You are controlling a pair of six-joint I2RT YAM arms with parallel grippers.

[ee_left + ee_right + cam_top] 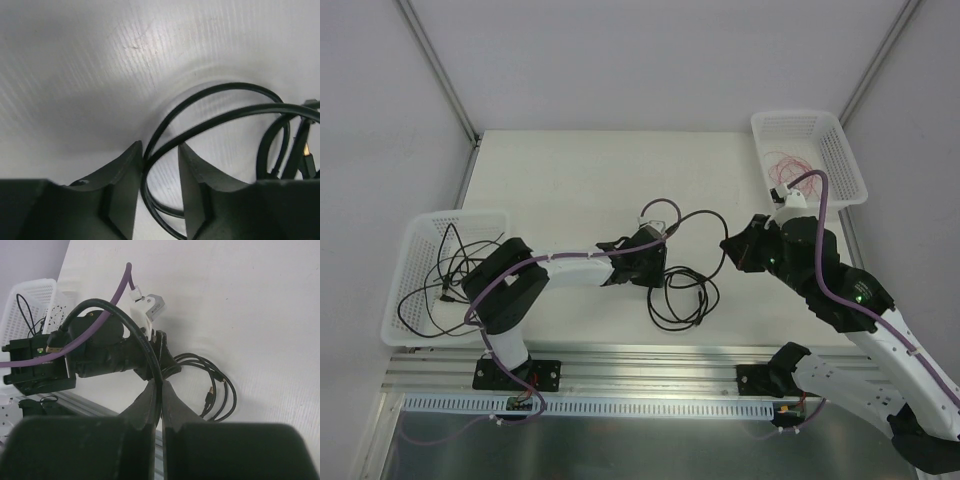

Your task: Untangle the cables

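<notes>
Partly hidden black cable (102, 302), clamped in right end effector (159, 386), left end effector (160, 150) apart astride it

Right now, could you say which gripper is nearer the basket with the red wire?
Right. The right gripper is front-left of the basket; the left gripper is mid-table, farther left.
</notes>
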